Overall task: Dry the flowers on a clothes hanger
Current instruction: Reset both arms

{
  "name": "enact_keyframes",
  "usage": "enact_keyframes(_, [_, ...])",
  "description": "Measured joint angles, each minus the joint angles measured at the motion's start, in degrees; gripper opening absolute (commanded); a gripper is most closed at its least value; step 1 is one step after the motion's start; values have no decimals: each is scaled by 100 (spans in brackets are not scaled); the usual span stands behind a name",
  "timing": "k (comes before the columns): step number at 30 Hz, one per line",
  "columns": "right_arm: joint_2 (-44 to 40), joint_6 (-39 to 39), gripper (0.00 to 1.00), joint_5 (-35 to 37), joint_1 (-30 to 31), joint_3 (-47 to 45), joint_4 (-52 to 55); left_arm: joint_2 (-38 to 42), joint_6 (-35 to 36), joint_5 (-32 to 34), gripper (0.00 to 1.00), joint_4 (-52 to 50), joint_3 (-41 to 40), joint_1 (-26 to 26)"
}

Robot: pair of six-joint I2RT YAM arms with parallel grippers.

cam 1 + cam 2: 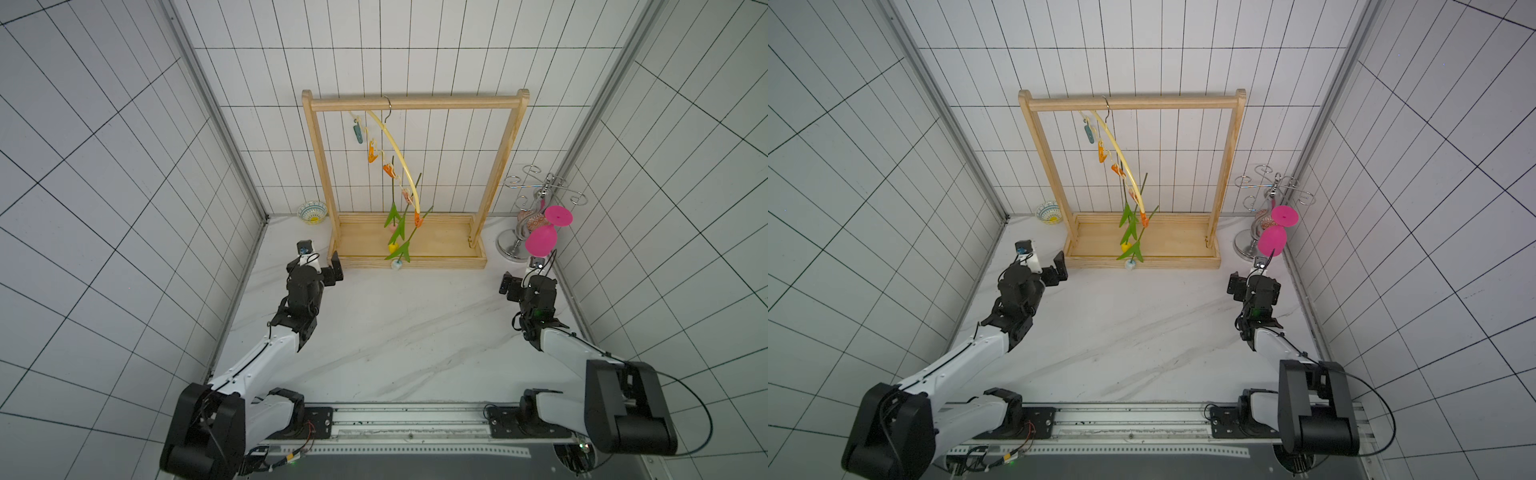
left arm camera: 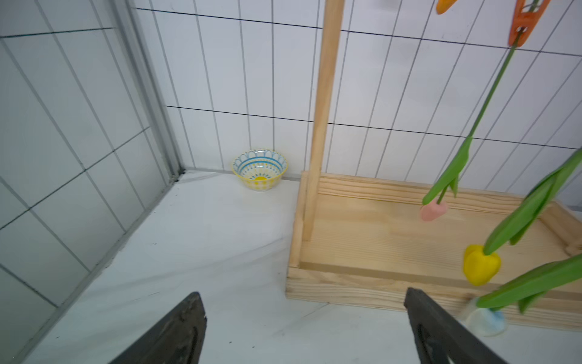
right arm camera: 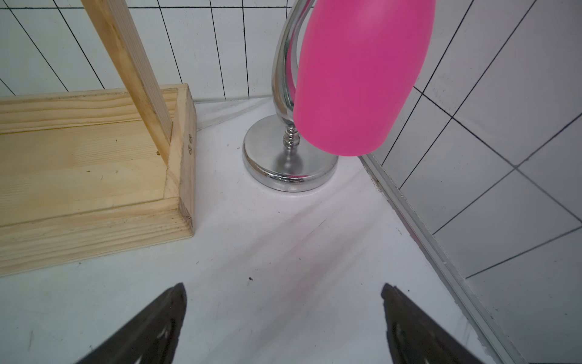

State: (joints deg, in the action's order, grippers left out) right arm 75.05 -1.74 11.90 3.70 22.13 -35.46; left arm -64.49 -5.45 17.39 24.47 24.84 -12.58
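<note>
In both top views the pale-yellow clothes hanger (image 1: 395, 145) (image 1: 1121, 151) hangs tilted by its metal hook from the wooden rack's top bar. The flowers (image 1: 397, 232) (image 1: 1130, 237) hang heads down from its lower clothespins. In the left wrist view an orange clothespin (image 2: 524, 23) holds the stem of the pink tulip (image 2: 433, 211). The yellow tulip (image 2: 480, 264) and the white tulip (image 2: 486, 321) hang beside it. My left gripper (image 1: 320, 266) (image 1: 1044, 268) (image 2: 303, 293) is open and empty by the rack's front left corner. My right gripper (image 1: 521, 282) (image 1: 1248, 282) (image 3: 283, 285) is open and empty over the table, in front of the silver stand.
The wooden rack (image 1: 415, 102) (image 3: 94, 189) stands against the back wall on its tray base. A small patterned bowl (image 1: 312, 212) (image 2: 259, 170) sits in the back left corner. At the back right, a silver stand (image 1: 515, 249) (image 3: 283, 170) carries a magenta goblet (image 1: 540, 241) (image 3: 356, 78) upside down.
</note>
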Motion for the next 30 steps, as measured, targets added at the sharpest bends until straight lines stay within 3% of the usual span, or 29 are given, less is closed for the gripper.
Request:
enact_keyframes(7, [1235, 4, 99, 214, 0, -190, -1523, -1316, 247, 151, 99, 1698, -778, 551])
enact_keyframes(13, [1320, -46, 99, 334, -74, -164, -1600, -2859, 245, 114, 99, 3438, -844, 852])
enact_keyframes(20, [1333, -50, 99, 389, -85, -133, -1526, -2627, 87, -343, 99, 2540, 46, 1193])
enact_keyframes(30, [1333, -50, 99, 389, -85, -105, -1460, -2568, 33, -529, 99, 2142, 74, 1231])
